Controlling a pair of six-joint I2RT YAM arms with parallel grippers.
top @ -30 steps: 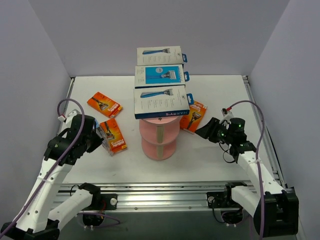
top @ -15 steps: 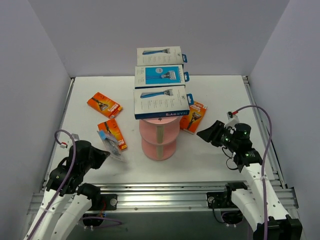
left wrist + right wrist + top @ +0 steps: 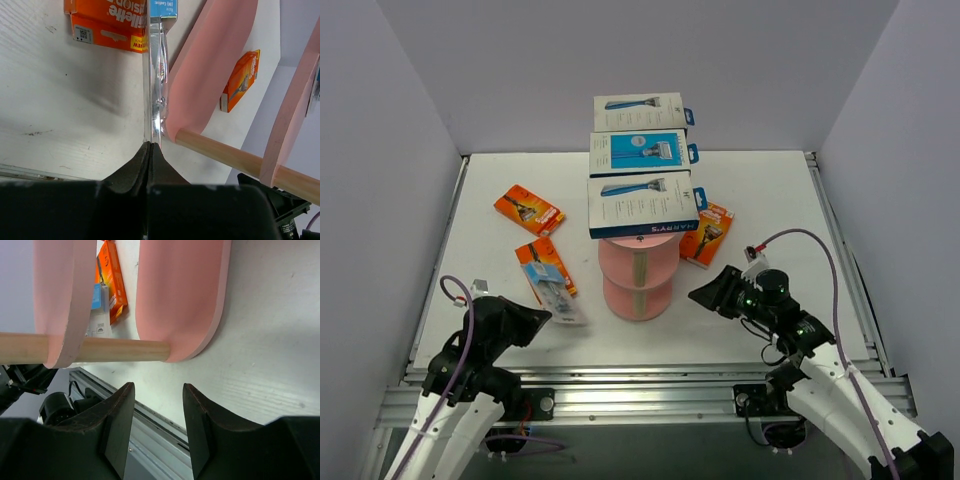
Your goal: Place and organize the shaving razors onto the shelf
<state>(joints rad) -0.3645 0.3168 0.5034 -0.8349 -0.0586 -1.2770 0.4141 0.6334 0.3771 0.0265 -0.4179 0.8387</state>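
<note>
Three boxed razors already lie on the shelf's top tier. Left gripper, jaws clamped on a clear blister pack's edge just left of the pink shelf, looks mid-pickup; next comes lifting it onto a lower tier. Right gripper hangs half-open, empty.

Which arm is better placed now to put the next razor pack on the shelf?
Left. The left tool is shut on a clear blister pack, close to the pink shelf. The right tool is open and empty, pointing at the shelf's lower tiers.
</note>
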